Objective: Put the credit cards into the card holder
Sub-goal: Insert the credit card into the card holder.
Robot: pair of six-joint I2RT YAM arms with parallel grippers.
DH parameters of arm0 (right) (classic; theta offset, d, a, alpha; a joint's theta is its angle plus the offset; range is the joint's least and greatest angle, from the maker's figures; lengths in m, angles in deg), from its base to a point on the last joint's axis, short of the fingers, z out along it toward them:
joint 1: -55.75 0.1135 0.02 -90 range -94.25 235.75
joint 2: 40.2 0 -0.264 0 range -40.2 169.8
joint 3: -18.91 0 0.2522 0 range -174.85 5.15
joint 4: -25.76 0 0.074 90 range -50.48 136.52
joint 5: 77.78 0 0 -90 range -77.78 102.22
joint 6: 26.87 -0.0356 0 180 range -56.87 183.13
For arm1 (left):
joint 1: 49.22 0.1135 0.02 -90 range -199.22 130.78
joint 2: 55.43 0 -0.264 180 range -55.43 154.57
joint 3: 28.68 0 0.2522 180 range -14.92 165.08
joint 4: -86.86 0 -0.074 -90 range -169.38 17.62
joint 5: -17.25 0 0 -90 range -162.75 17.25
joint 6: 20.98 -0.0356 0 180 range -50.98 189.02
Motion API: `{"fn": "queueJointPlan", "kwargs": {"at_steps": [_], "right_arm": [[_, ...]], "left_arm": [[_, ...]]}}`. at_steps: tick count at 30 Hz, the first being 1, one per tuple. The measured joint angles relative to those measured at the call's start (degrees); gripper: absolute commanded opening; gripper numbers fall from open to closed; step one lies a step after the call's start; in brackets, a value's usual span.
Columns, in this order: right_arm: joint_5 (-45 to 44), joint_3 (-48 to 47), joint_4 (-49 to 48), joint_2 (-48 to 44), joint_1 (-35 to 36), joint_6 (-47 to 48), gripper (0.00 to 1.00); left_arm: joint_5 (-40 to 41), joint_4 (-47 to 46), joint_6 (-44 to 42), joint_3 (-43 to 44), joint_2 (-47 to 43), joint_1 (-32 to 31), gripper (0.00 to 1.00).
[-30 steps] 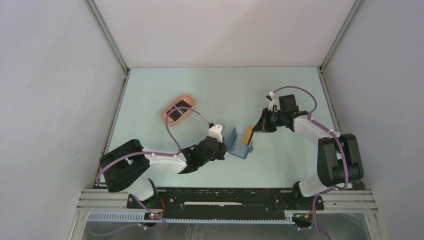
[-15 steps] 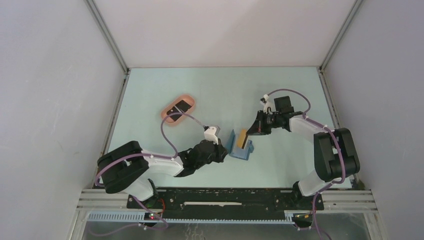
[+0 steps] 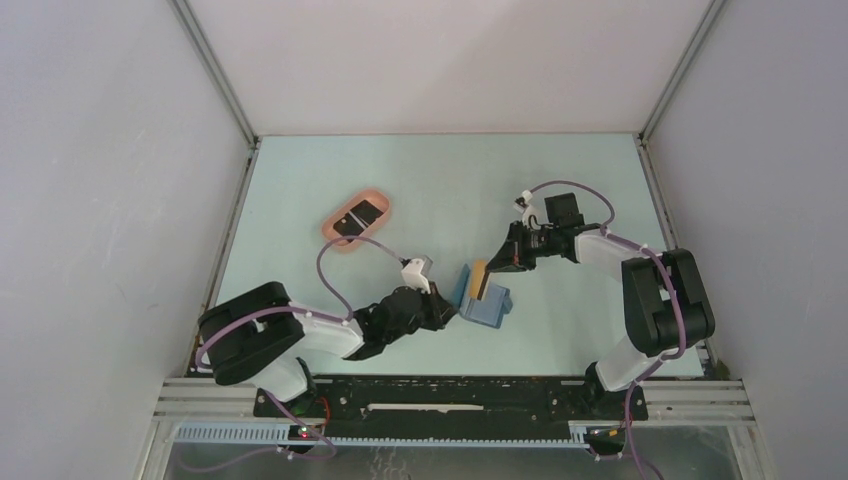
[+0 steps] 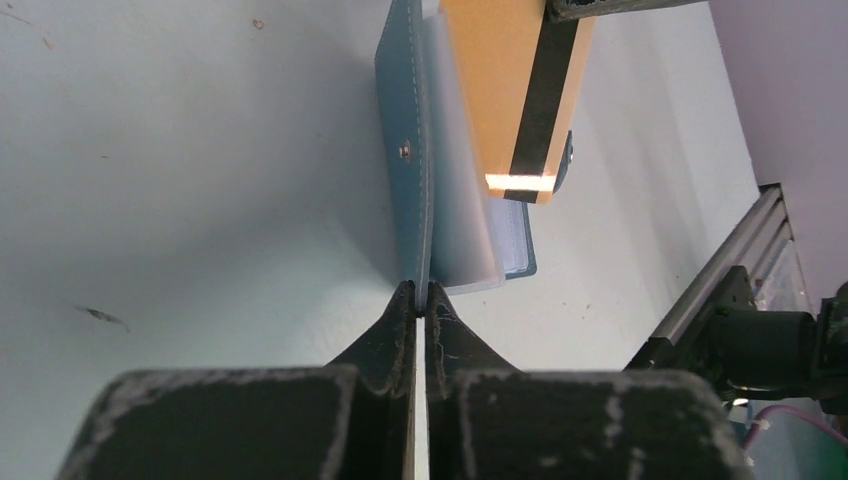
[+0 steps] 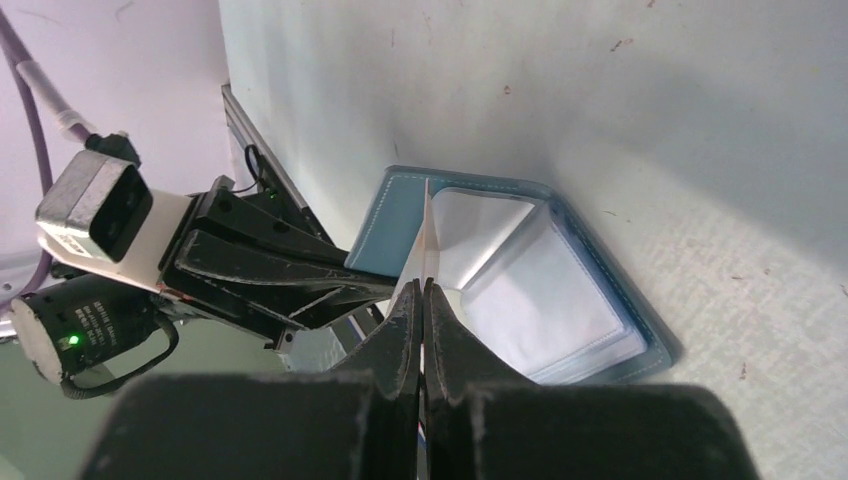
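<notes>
The left gripper (image 4: 421, 295) is pinched together on the edge of one flap of the blue card holder (image 4: 405, 150), keeping that flap standing while the other half, with its clear pockets, lies flat on the surface (image 3: 450, 180). The right gripper (image 5: 422, 300) is clamped on the orange-tan card (image 4: 495, 90), whose dark stripe faces away from the raised flap. Compared with a second ago, the right gripper has come in toward the left arm, so the card now hangs over the middle of the open holder, just beside the raised flap, rather than at its far edge. The holder itself has slid a little toward the near edge. Whether the card's tip has entered a pocket cannot be told. The black cards (image 3: 358, 218) remain in the pink tray (image 3: 378, 199), well apart.
</notes>
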Motion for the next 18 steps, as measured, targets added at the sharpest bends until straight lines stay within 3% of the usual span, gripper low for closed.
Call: {"fn": "queueJointPlan", "kwargs": {"at_steps": [14, 18], "right_arm": [[2.1, 0.0, -1.0, 2.7, 0.9, -0.9, 0.0], [2.5, 0.0, -1.0, 3.0, 1.2, -0.9, 0.0]], "left_arm": [[-4.1, -7.6, 5.6, -4.9, 0.9, 0.0, 0.4], [-4.0, -8.0, 6.4, -7.4, -0.4, 0.0, 0.44]]}}
